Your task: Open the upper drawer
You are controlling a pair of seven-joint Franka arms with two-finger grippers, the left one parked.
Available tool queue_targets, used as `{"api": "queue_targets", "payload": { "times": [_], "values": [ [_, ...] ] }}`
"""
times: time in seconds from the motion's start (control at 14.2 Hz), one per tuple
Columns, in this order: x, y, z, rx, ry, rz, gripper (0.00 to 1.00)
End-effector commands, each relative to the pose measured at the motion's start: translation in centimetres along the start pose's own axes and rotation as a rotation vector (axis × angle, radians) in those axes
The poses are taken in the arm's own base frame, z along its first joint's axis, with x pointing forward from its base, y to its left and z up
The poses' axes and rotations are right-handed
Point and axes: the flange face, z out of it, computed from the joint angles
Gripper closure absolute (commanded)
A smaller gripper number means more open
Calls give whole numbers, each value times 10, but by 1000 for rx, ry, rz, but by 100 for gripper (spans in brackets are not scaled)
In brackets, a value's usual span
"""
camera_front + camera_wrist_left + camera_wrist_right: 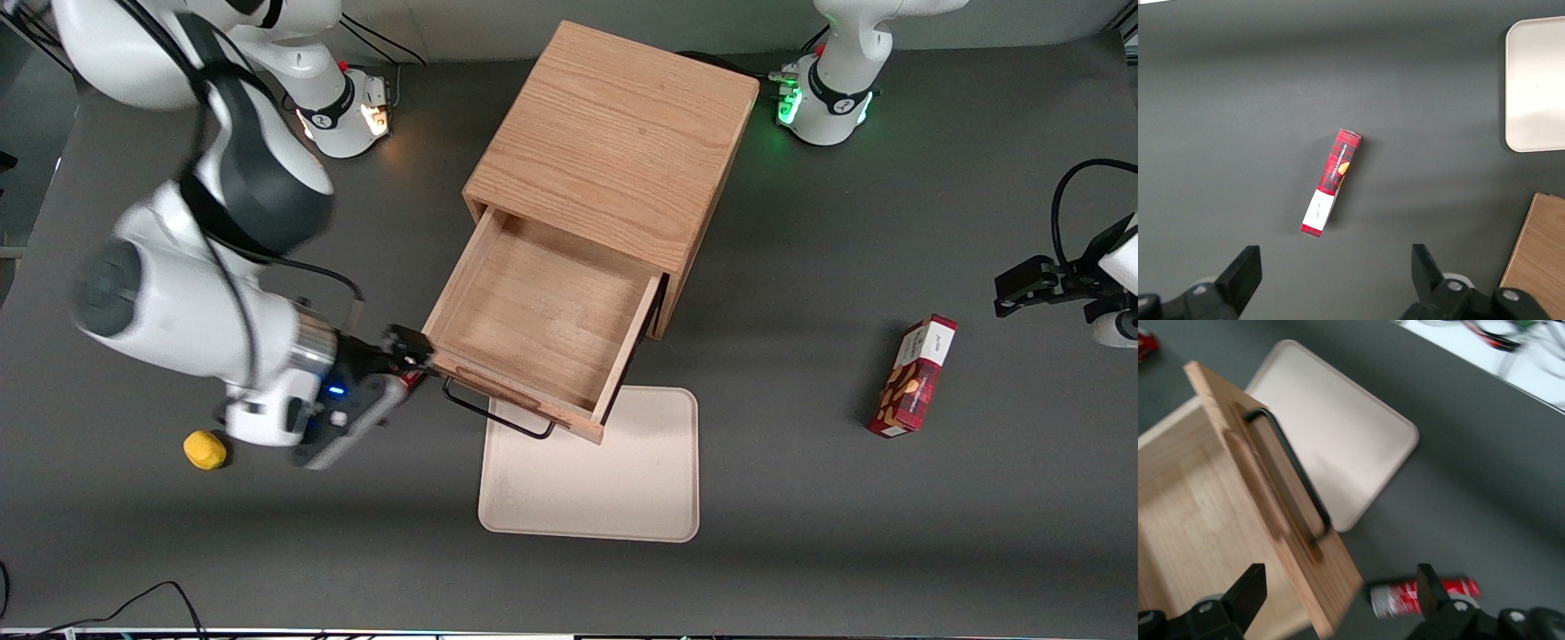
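My gripper (413,353), fingers apart, sits at nine o'clock of the pulled-out upper drawer (533,324), gripping nothing.

Hand (416,354) open beside upper drawer (533,329); handle (494,414) overhangs tray (590,471), can (1421,595) below.

White arm (169,302), black joints, black pincer (411,351).

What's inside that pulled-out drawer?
The upper drawer shows only its bare wooden floor. The part inside the cabinet is hidden. The gripper sits open beside the handle.
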Motion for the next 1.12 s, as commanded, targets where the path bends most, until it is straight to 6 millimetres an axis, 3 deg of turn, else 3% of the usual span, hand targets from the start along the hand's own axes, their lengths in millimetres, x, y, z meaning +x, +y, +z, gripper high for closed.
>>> {"api": "queue_targets", "payload": {
  "times": [0.0, 0.21, 0.28, 0.42, 0.63, 0.77, 0.84, 1.05],
  "values": [
    [-68, 46, -50, -103, -21, 139, 0],
    [-127, 93, -96, -218, -3, 244, 0],
    [-148, 100, -106, -233, -3, 281, 0],
    [-185, 113, -116, -248, 27, 394, 0],
    [-218, 133, -128, -250, 42, 495, 0],
    [-227, 151, -141, -252, 41, 526, 0],
    [-224, 151, -149, -252, 46, 541, 0],
    [-214, 158, -149, -248, 2, 547, 0]
  ]
}}
